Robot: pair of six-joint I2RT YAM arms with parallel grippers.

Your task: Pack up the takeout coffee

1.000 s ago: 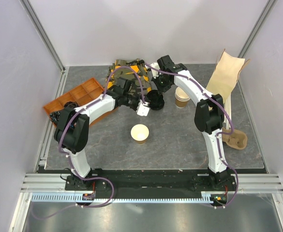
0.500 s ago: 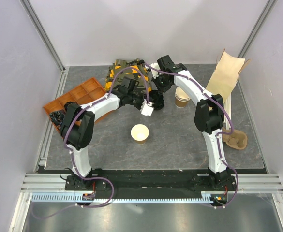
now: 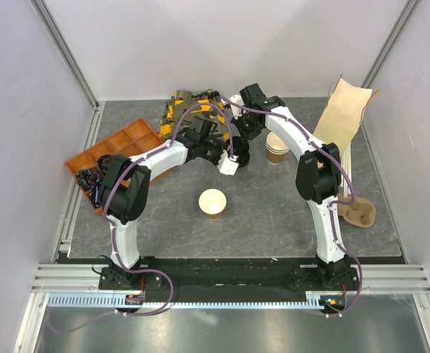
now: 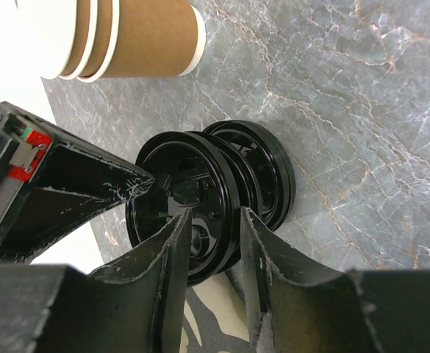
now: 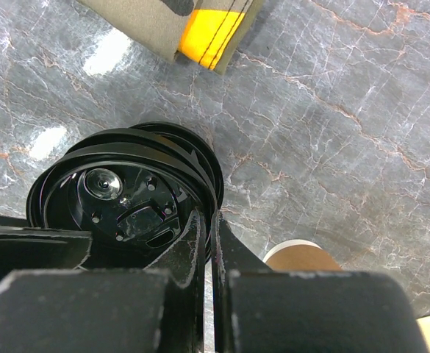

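Observation:
The takeout coffee, a cup with its lid on, is out of view. A lidless tan paper cup [image 3: 213,204] stands alone mid-table. A small stack of black lids [image 3: 240,153] [image 4: 200,184] [image 5: 119,195] is tipped up on edge near the back. My right gripper [image 3: 243,140] [image 5: 209,217] is shut on a lid's rim, one finger inside the lid. My left gripper [image 3: 234,157] [image 4: 215,215] comes in from the left. Its jaws stand open on either side of the front lid's rim with a gap showing.
A stack of lidless tan cups [image 3: 276,149] [image 4: 134,37] stands just right of the lids. A camouflage and yellow bag [image 3: 192,109] lies behind them. An orange divided tray [image 3: 123,143] is at left, a paper bag [image 3: 345,112] at back right, and a cup carrier [image 3: 358,213] at right.
My left arm has swung right to the lids, and its jaws have narrowed around the front lid's rim. The right arm has not moved.

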